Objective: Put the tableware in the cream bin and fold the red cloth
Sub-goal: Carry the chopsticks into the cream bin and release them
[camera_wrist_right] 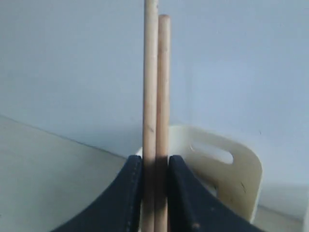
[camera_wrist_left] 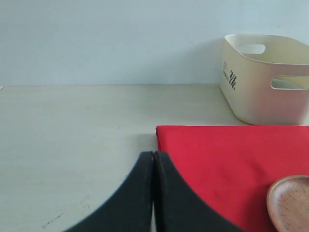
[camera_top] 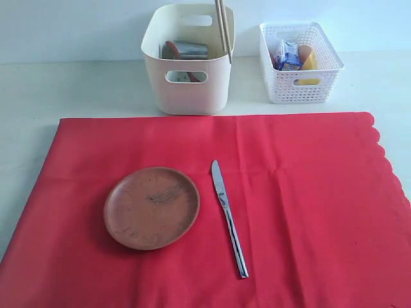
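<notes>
Chopsticks: the right tool (camera_wrist_right: 155, 162) pinches the two chopsticks (camera_wrist_right: 155, 96) tight between its tips. They stand almost straight up over the right side of the cream bin (camera_top: 186, 83). They are not dropped in yet.
Left tool: the left tool (camera_wrist_left: 153, 155) has its tips pressed together and holds nothing. It is held well above the tabletop (camera_wrist_left: 72, 135), pointing nearly level.
Done so far: some things lie inside the cream bin, one grey and shiny (camera_top: 191, 49) and one brownish-red. I think these are tableware that is put away.
Left to do: the plate (camera_top: 151, 207) and the knife (camera_top: 229, 218) lie on the red cloth, side by side but not touching. Both must go in the bin. The cloth lies flat and spread out, so no fold is made. I think the task is about half done.
White basket: the white basket (camera_top: 300, 83) sits near the bin, on its right, with food in it.
Hard to see: I cannot tell just what is in the bin. The tops of the chopsticks are cut off in the outside view, and no arm shows there. The front edge of the cloth is cut off too.
</notes>
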Action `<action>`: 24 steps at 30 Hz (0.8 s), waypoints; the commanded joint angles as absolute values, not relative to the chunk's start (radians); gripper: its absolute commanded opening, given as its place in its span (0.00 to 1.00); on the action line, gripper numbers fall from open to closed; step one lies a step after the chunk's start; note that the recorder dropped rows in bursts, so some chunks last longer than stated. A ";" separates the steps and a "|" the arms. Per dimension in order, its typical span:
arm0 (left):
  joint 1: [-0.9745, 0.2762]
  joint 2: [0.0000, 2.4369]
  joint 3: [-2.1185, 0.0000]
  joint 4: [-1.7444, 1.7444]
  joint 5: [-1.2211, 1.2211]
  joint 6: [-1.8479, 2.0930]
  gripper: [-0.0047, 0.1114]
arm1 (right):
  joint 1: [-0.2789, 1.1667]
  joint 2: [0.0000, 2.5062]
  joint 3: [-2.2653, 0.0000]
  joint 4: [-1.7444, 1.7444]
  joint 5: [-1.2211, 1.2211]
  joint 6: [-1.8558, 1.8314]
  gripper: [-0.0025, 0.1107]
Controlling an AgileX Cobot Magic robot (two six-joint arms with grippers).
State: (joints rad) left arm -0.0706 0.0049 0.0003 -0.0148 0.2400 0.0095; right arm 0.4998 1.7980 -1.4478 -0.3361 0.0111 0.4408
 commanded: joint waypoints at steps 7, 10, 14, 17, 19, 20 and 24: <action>-0.069 0.000 0.000 -0.014 0.238 0.011 0.05 | 0.487 2.002 -1.591 -0.349 -0.269 0.174 0.02; -0.069 0.000 0.000 -0.014 0.238 0.011 0.05 | 0.480 2.047 -1.620 -0.328 -0.269 0.177 0.02; -0.069 0.000 0.000 -0.014 0.238 0.011 0.05 | 0.475 2.079 -1.638 -0.318 -0.269 0.177 0.02; -0.069 0.000 0.000 -0.014 0.238 0.011 0.05 | 0.475 2.084 -1.638 -0.318 -0.269 0.177 0.02; -0.069 0.000 0.000 -0.014 0.238 0.011 0.05 | 0.475 2.089 -1.638 -0.318 -0.271 0.177 0.02; -0.069 0.000 0.000 -0.014 0.238 0.011 0.05 | 0.475 2.089 -1.638 -0.318 -0.271 0.181 0.03; -0.069 0.000 0.000 -0.014 0.238 0.011 0.05 | 0.475 2.092 -1.638 -0.315 -0.271 0.183 0.12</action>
State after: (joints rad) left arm -0.0706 0.0049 0.0003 -0.0148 0.2400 0.0095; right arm 0.4784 2.0923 -1.6291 -0.3258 -0.2529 0.1846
